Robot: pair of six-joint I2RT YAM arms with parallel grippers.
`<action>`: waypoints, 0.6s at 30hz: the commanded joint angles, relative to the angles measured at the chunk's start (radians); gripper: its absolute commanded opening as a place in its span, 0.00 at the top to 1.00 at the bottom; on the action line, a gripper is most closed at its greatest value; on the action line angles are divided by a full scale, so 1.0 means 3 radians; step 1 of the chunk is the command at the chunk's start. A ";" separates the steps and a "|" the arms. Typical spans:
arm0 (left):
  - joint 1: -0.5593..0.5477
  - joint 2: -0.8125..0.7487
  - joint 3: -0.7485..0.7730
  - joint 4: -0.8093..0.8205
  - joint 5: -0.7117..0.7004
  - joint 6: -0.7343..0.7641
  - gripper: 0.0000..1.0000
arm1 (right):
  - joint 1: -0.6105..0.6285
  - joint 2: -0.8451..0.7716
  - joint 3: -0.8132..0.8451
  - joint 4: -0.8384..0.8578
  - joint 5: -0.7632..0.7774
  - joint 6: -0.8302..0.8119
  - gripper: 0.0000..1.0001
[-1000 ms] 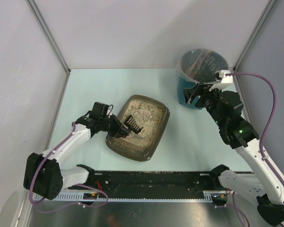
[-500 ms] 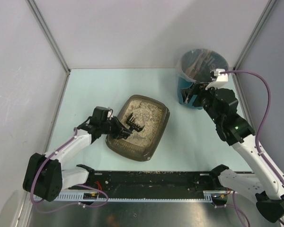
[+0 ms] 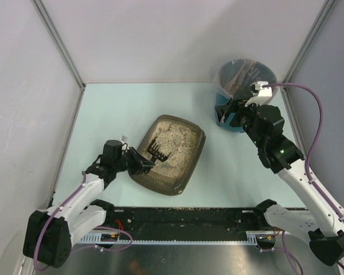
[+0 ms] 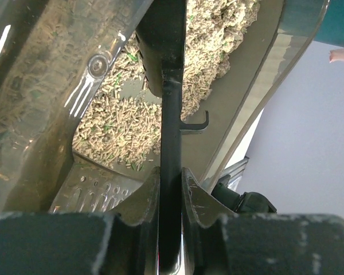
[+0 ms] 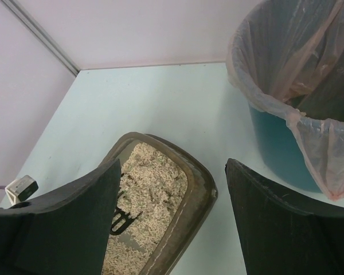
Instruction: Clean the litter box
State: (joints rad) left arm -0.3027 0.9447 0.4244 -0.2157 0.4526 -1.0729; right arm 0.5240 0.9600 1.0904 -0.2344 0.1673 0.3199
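Observation:
The dark brown litter box (image 3: 193, 159) with beige litter sits at the table's middle. It also shows in the right wrist view (image 5: 202, 183) and the left wrist view (image 4: 286, 63). My left gripper (image 3: 131, 162) is at the box's left rim, shut on the handle of the black slotted scoop (image 3: 156, 152). The scoop's head lies over the litter. In the left wrist view the scoop handle (image 4: 171, 137) runs up between my fingers (image 4: 196, 197). My right gripper (image 3: 230, 114) is open and empty, hovering beside the teal bin (image 3: 225, 109).
The teal bin with a clear bag liner (image 5: 286, 109) stands at the back right. Grey walls with metal posts (image 3: 57, 43) close in the table on the left, back and right. A black rail (image 3: 183, 217) with spilled litter runs along the near edge.
My left gripper has barely moved, keeping the scoop near the box's left rim. My right gripper has shifted slightly left near the bin.

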 commanded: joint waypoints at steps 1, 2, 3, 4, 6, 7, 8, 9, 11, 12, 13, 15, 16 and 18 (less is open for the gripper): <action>0.0058 -0.0112 -0.0065 0.0131 0.0097 -0.0003 1.00 | 0.0043 0.0016 0.0031 0.0214 -0.0005 -0.0028 0.22; 0.0058 -0.0122 -0.0065 0.0146 0.0127 0.0002 1.00 | 0.0048 0.0016 0.0036 0.0214 0.0000 -0.0028 0.22; 0.0063 -0.0127 -0.0065 0.0162 0.0183 0.0012 1.00 | 0.0048 0.0026 0.0047 0.0209 0.0000 -0.0038 0.22; 0.0063 -0.0132 -0.0065 0.0172 0.0204 0.0038 1.00 | 0.0053 0.0021 0.0052 0.0204 0.0005 -0.0033 0.22; 0.0073 -0.0142 -0.0065 0.0187 0.0286 0.0058 1.00 | 0.0058 0.0021 0.0057 0.0193 0.0020 -0.0038 0.22; 0.0078 -0.0148 -0.0065 0.0197 0.0362 0.0079 1.00 | 0.0064 0.0021 0.0062 0.0183 0.0025 -0.0044 0.22; 0.0083 -0.0173 -0.0065 0.0203 0.0408 0.0084 1.00 | 0.0064 0.0021 0.0067 0.0178 0.0025 -0.0049 0.22; 0.0089 -0.0188 -0.0075 0.0203 0.0449 0.0089 1.00 | 0.0069 0.0011 0.0072 0.0173 0.0035 -0.0044 0.22; 0.0104 -0.0250 -0.0090 0.0203 0.0552 0.0089 1.00 | 0.0079 0.0011 0.0067 0.0153 0.0046 -0.0054 0.22; 0.0114 -0.0275 -0.0111 0.0203 0.0577 0.0084 1.00 | 0.0084 0.0006 0.0067 0.0147 0.0051 -0.0049 0.22; 0.0124 -0.0336 -0.0126 0.0203 0.0603 0.0074 1.00 | 0.0084 0.0011 0.0072 0.0142 0.0061 -0.0049 0.22; 0.0140 -0.0393 -0.0151 0.0203 0.0644 0.0053 1.00 | 0.0099 0.0001 0.0072 0.0142 0.0071 -0.0049 0.22; 0.0150 -0.0444 -0.0162 0.0208 0.0654 0.0043 1.00 | 0.0115 0.0001 0.0072 0.0147 0.0087 -0.0054 0.22; 0.0170 -0.0480 -0.0192 0.0208 0.0700 0.0043 1.00 | 0.0125 0.0001 0.0072 0.0152 0.0107 -0.0059 0.22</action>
State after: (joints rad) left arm -0.2687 0.8410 0.3801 -0.2028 0.5915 -1.0649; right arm 0.5499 0.9672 1.0904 -0.2188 0.1722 0.3176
